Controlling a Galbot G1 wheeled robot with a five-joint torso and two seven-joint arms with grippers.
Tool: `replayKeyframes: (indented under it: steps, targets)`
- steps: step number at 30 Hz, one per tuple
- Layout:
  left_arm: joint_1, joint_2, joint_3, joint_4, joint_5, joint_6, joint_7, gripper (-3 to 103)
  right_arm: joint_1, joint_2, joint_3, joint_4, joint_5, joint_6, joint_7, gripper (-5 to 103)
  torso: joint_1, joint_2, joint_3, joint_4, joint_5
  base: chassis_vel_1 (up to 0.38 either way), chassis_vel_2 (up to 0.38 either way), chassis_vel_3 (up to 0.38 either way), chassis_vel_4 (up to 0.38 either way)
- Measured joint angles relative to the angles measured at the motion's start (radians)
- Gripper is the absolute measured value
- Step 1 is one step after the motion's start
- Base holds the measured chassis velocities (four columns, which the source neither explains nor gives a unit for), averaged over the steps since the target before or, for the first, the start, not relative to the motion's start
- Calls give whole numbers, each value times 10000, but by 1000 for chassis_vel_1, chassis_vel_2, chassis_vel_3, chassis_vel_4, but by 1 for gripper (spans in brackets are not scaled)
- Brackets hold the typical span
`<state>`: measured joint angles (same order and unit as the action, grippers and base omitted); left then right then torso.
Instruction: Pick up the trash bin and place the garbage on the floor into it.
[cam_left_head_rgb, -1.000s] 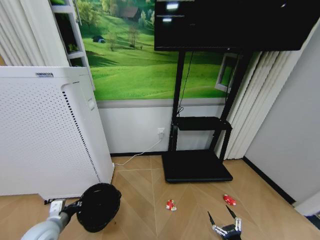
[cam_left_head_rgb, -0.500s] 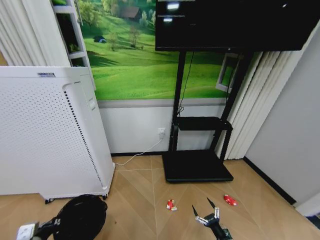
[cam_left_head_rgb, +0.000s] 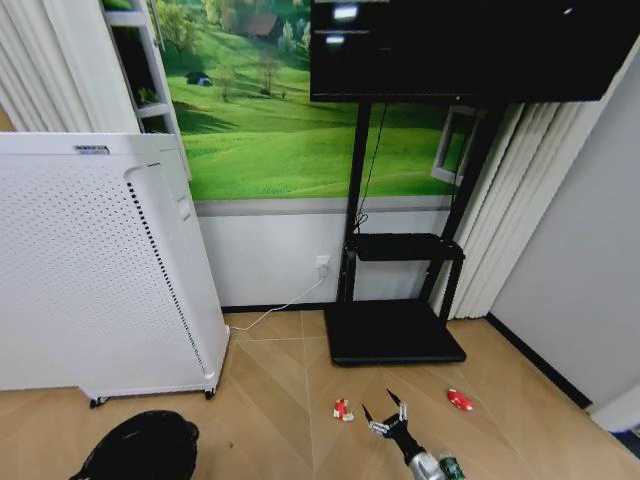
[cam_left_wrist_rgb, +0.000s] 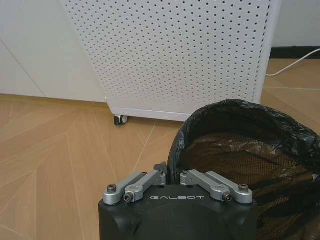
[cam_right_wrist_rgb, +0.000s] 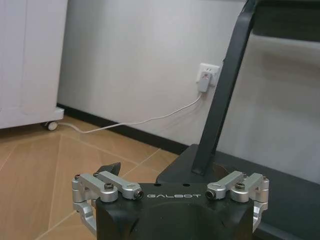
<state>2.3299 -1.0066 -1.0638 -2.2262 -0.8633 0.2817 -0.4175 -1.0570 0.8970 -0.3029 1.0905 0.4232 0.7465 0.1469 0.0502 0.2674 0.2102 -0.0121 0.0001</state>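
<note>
Fingers of your left gripper (cam_left_wrist_rgb: 169, 176) pinch the bag-lined round black trash bin's (cam_left_head_rgb: 140, 448) rim, freeing your spread-open right gripper (cam_left_head_rgb: 384, 412) beside the red-and-white wrapper (cam_left_head_rgb: 342, 409).

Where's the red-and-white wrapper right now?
In the head view the red-and-white wrapper lies on the floor, in front of the TV-stand base, just left of the open right gripper, with the small red bit farther right.

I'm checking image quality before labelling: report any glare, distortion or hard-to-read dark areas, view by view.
Head view: wide-angle bending at the edges, ceiling lights glaring on the black TV screen; the trash bin reads as a dark mass. Left wrist view: even light, the bin's bag glossy with highlights. Right wrist view: soft, even light, no glare.
</note>
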Motion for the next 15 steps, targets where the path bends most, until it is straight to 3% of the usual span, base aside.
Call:
replayKeyframes:
  steps: [8, 15]
  targets:
    - [134, -855, 121, 265, 877, -342, 419, 7, 1232, -171, -1410, -1282, 447, 354, -1418, 100, -1, 0, 0, -4, -3, 0, 0, 0, 0]
    - [178, -1188, 165, 412, 1222, -525, 660, 7, 2091, 167, -2021, -2393, 288, 396, -1888, 100, 0, 0, 0, -5, -2, 0, 0, 0, 0]
